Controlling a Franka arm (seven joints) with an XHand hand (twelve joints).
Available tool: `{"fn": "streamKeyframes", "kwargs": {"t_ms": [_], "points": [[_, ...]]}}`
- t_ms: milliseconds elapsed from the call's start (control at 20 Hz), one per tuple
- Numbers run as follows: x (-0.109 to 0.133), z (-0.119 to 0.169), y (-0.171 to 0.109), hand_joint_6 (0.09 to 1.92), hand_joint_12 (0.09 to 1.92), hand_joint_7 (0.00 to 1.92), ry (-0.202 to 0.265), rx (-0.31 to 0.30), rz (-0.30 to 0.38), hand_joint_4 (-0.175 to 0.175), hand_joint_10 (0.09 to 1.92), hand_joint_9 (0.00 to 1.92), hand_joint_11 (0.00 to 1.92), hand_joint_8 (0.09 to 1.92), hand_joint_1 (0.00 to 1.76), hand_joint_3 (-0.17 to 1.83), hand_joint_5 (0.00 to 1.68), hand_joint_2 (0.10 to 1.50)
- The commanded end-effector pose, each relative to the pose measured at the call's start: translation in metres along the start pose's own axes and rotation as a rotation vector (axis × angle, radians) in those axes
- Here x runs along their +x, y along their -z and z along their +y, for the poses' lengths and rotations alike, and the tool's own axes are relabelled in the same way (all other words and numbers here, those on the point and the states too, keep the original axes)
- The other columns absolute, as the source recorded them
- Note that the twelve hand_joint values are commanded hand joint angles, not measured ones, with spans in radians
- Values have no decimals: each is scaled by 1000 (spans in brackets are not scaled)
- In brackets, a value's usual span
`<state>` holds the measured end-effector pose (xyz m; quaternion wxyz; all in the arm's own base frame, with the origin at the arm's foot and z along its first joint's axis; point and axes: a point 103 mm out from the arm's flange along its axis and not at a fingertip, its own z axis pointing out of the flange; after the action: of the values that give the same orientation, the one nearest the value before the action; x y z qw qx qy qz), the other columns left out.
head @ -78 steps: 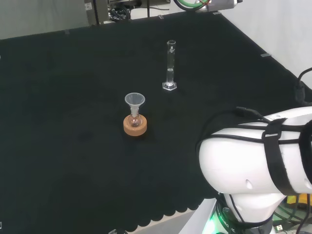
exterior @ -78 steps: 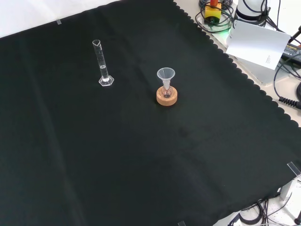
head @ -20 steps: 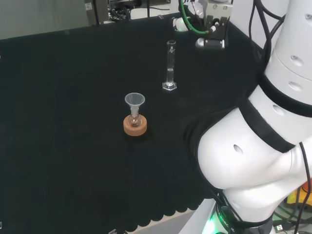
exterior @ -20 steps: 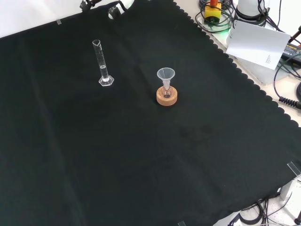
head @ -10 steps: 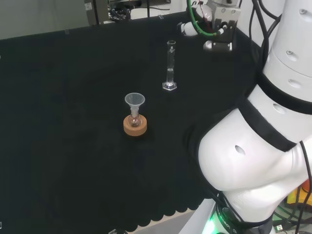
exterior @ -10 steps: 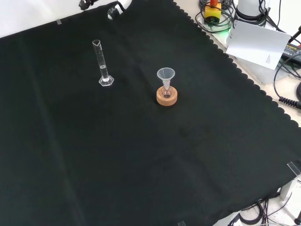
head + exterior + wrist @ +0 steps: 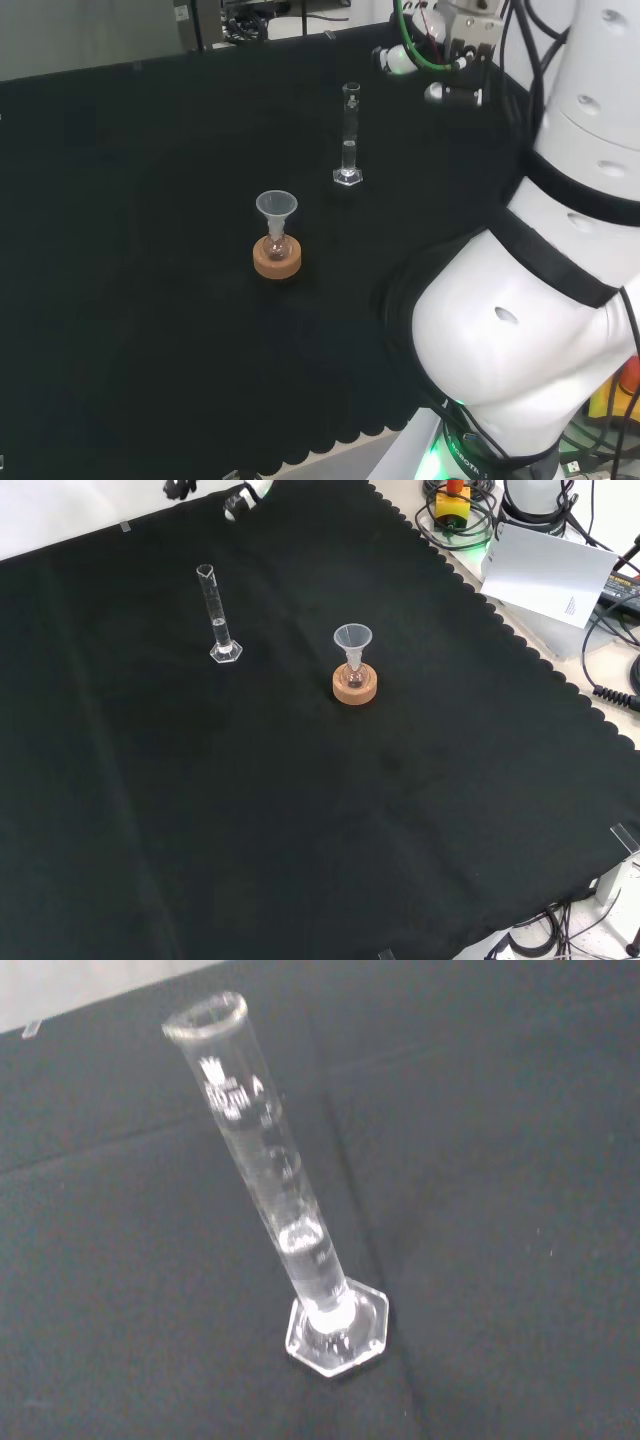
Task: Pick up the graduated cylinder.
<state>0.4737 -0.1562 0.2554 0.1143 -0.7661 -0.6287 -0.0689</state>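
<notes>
On the black cloth [image 7: 150,200] covering the bench, a tall, narrow graduated cylinder of clear glass [image 7: 349,135] is standing upright on its six-sided foot, and in the wrist view [image 7: 275,1210] a little clear liquid is showing low in its tube, with printed marks running up the wall. Nothing is touching the cylinder. Nearer the camera and to the left of it in the head view, a small round-bottomed glass flask [image 7: 277,247] is sitting in a round cork ring stand [image 7: 277,259], and a clear plastic funnel [image 7: 276,210] is resting in the flask's neck; something reddish is showing in the bulb of the flask. In the front view the cylinder [image 7: 219,615] is standing to the left of the flask on its stand [image 7: 355,686], the two well apart. The black and white hand [image 7: 452,62] is hanging in the air to the right of the cylinder in the head view, about level with its rim and apart from it, with a green cable looping beside it. In the front view, parts of the hand [image 7: 240,500] are reaching in at the top edge, above the cylinder. Whether its fingers are straight or curled I cannot tell; it is holding nothing that I can make out.
</notes>
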Motion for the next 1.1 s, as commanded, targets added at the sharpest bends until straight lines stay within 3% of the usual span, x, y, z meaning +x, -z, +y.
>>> {"fn": "streamKeyframes", "kwargs": {"t_ms": [50,200,350,600,900,1100], "points": [[-23,15,-65,87,1353,143,53,24,159,-30,657,358,208,623,608,286,295,964],[-26,14,-73,87,1342,227,83,1,199,-32,620,431,235,644,717,374,386,876],[-31,17,-85,87,1335,323,99,18,270,-30,593,516,273,661,800,473,473,794],[-37,28,-106,87,1321,336,140,46,376,-17,570,562,330,647,857,571,430,723],[-27,45,-125,87,1314,276,207,29,412,-14,558,537,322,626,872,589,385,695],[-22,54,-131,87,1320,355,257,-5,448,-27,562,579,319,643,903,606,484,671]]}}
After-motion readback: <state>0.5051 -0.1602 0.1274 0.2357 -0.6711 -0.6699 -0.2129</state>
